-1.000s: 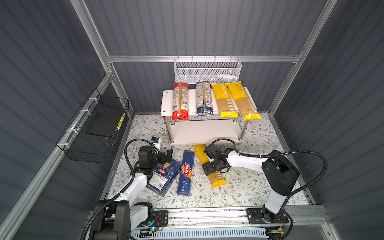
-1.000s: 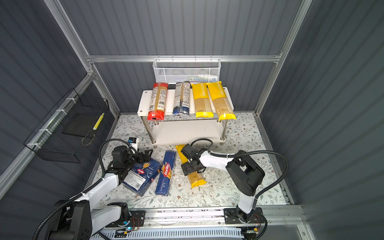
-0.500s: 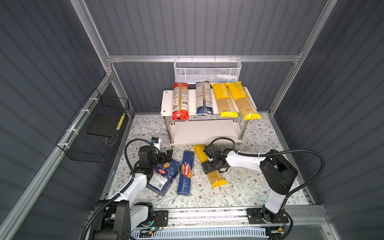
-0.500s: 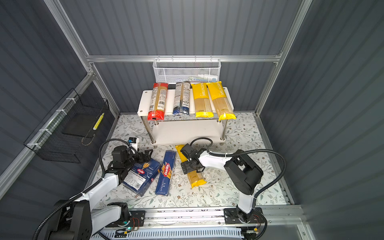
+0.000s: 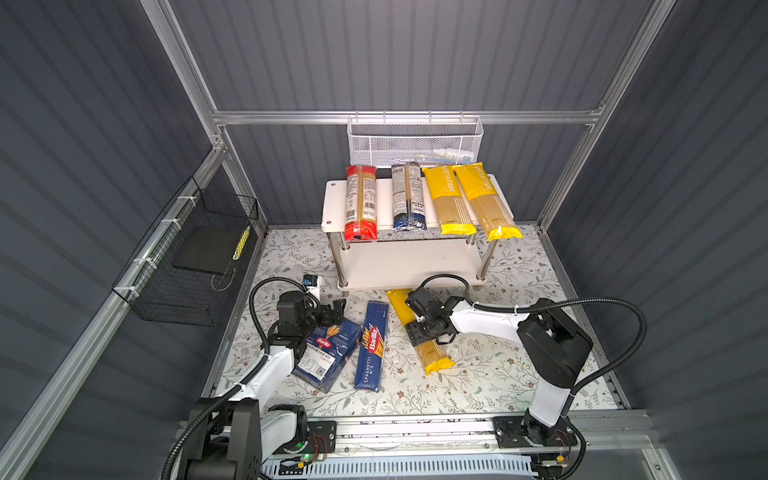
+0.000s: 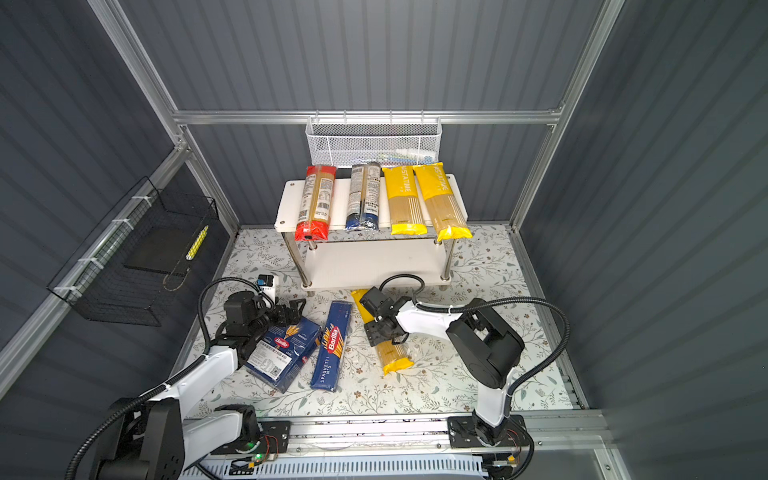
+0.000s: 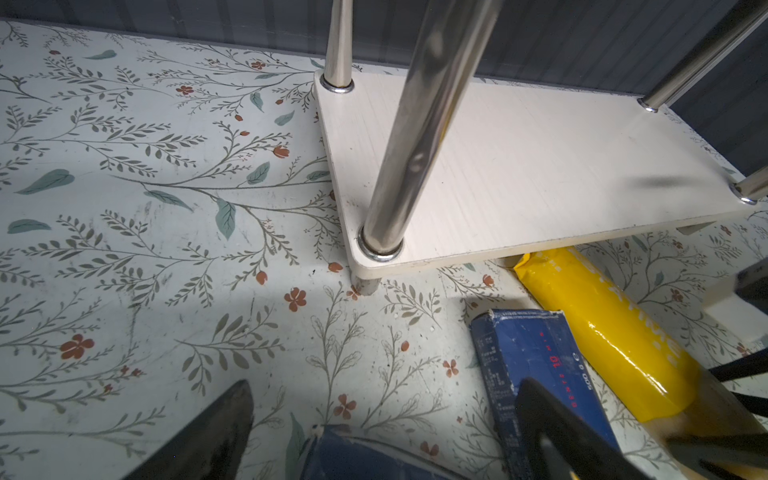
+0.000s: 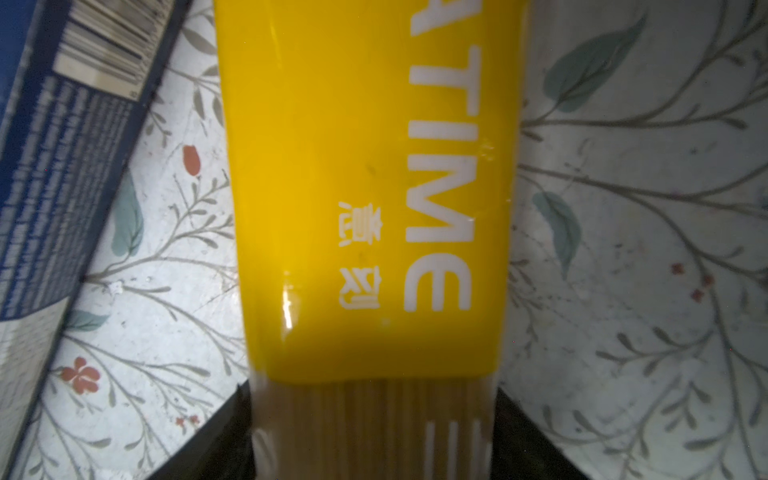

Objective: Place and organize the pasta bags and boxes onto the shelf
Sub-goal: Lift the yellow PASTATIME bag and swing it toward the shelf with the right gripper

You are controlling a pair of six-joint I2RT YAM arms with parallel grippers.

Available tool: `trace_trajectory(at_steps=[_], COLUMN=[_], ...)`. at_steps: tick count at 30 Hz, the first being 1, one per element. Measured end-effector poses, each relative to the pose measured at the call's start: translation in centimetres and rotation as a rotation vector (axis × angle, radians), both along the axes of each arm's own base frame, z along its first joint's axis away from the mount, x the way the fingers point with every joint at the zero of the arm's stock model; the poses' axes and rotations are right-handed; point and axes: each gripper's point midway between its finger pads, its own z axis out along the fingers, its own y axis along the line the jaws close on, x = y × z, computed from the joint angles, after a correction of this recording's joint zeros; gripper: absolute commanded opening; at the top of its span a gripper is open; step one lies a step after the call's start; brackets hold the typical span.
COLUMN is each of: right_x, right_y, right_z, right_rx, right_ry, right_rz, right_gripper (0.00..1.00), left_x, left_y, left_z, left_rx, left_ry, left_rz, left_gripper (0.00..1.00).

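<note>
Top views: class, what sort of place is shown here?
Probably a robot test cell staged as a pantry: dark panel walls on an aluminium frame, two robot arms mounted on a rail, and a small shelf holding pasta bags.

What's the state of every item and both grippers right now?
red-ended bag, flat on top board, end overhanging
dark-blue-ended bag, flat on top board
two yellow bags, flat on top board, ends overhanging
third yellow bag, flat on mat, between fingers of right gripper
wide box, flat on mat
narrow box, flat on mat
lower board, bare
left gripper, open, empty
right gripper, fingers flank third yellow bag; grip unclear
</note>
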Motion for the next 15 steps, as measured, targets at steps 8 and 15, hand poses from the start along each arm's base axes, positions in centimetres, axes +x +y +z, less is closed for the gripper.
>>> trace_trajectory(at_steps=[8,15], right_x=[-0.08,-0.13], right_y=[0.01,0.15], right_z=[0.21,0.39], right_rx=[0.017,0.034], right_ry=[-0.014,-0.013], right_rz=[0.008,0.013], right_gripper=[0.59,0.50], left_x=[0.01,0.01], left_y=[0.00,0.00], left_z=[0.02,0.02], left_rx=[0.000,0.000], left_ry=[0.000,0.000], left_rz=[0.000,0.000], left_gripper=[0.99,0.99])
